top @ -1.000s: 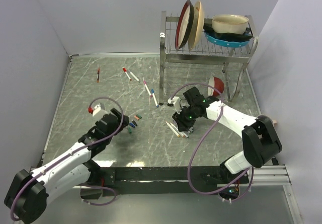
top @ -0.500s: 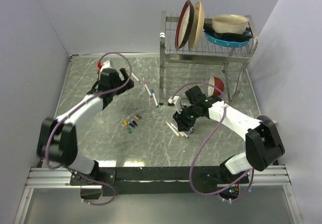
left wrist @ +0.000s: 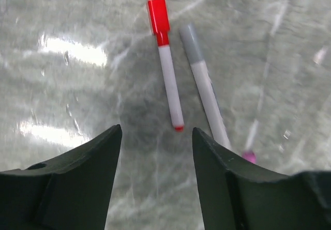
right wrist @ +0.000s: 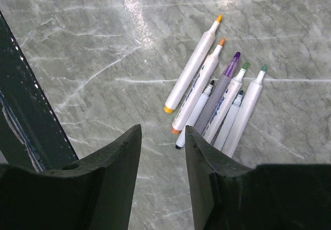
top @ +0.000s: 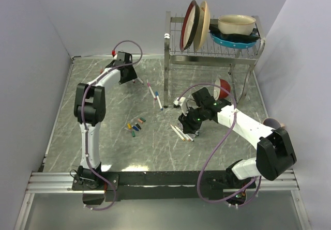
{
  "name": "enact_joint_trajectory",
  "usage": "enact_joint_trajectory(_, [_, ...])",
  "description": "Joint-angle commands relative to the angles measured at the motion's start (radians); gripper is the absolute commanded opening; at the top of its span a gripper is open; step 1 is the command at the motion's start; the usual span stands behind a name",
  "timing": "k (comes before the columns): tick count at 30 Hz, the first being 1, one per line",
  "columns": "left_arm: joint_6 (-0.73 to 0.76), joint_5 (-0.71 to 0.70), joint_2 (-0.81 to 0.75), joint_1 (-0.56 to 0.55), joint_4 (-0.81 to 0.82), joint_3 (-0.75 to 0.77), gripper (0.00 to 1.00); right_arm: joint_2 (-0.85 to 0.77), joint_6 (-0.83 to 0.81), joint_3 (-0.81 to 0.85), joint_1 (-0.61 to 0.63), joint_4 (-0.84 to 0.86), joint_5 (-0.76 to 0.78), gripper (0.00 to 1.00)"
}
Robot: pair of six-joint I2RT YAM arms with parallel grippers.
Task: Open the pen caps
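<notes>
Pen caps [top: 135, 127] lie loose on your desk [top: 155, 152].
Left hand [left wrist: 156, 132] wide, empty, above red-capped pen [left wrist: 168, 85]; right hand [right wrist: 163, 132] narrower, empty.

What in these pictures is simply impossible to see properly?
- Left wrist view: the grey pen loses its lower end behind a finger of the left gripper, which also half hides a pink tip.
- Top view: the loose caps are too small to see in detail.
- Top view: the left gripper covers the red-capped pen.
</notes>
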Motion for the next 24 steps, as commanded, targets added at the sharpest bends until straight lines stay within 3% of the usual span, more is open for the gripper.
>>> enact_joint_trajectory(1, [0.061, -0.084, 0.088, -0.006, -0.155, 0.187, 0.59, -0.039, -0.007, 0.048, 0.000, 0.003, 0.002, 0.47])
enact_joint_trajectory(5, [0.092, -0.135, 0.174, -0.016, -0.225, 0.289, 0.59, -0.039, -0.004, 0.050, 0.006, 0.006, 0.008, 0.47])
enact_joint_trajectory(12, [0.126, -0.149, 0.243, -0.019, -0.261, 0.335, 0.52, -0.031, -0.006, 0.051, 0.016, 0.008, 0.017, 0.47])
enact_joint_trajectory(15, [0.147, -0.166, 0.255, -0.021, -0.270, 0.335, 0.44, -0.031, -0.006, 0.051, 0.021, 0.008, 0.020, 0.47])
enact_joint_trajectory(24, [0.189, -0.201, 0.148, -0.019, -0.196, 0.105, 0.03, -0.031, -0.006, 0.050, 0.024, 0.009, 0.020, 0.47])
